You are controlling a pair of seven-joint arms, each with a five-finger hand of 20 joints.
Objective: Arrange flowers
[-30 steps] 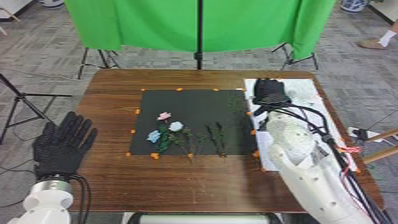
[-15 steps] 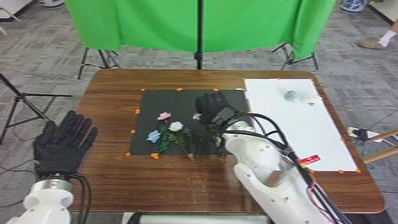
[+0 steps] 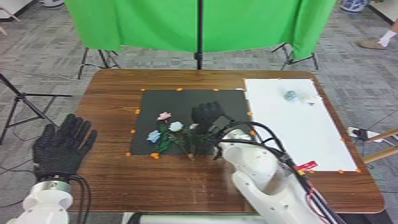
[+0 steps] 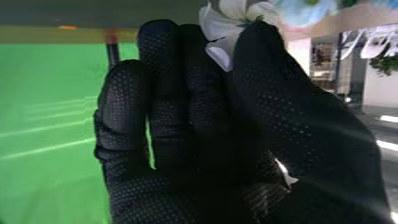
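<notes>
Over black mat point(image 3: 169, 106), right hand point(image 3: 210, 115) seemingly pinches white flower point(image 4: 219, 26) against thumb point(image 4: 271, 75).

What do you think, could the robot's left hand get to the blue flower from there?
Probably yes: the left hand is open, left of the black mat, and nothing seems to stand between it and the blue flower.

From the head view we see a brown wooden table point(image 3: 160, 187), with a dark mat point(image 3: 173, 101) towards 11 o'clock and a white sheet point(image 3: 306, 137) towards 2 o'clock, orange bits point(image 3: 179, 89) dotted around their edges. On our mat a pink flower point(image 3: 164, 115) lies at 10 o'clock and a blue flower point(image 3: 154, 136) at 8, a white flower point(image 3: 175, 126) between them. On the sheet we have small pale blooms point(image 3: 290, 95) near 12 o'clock.
</notes>
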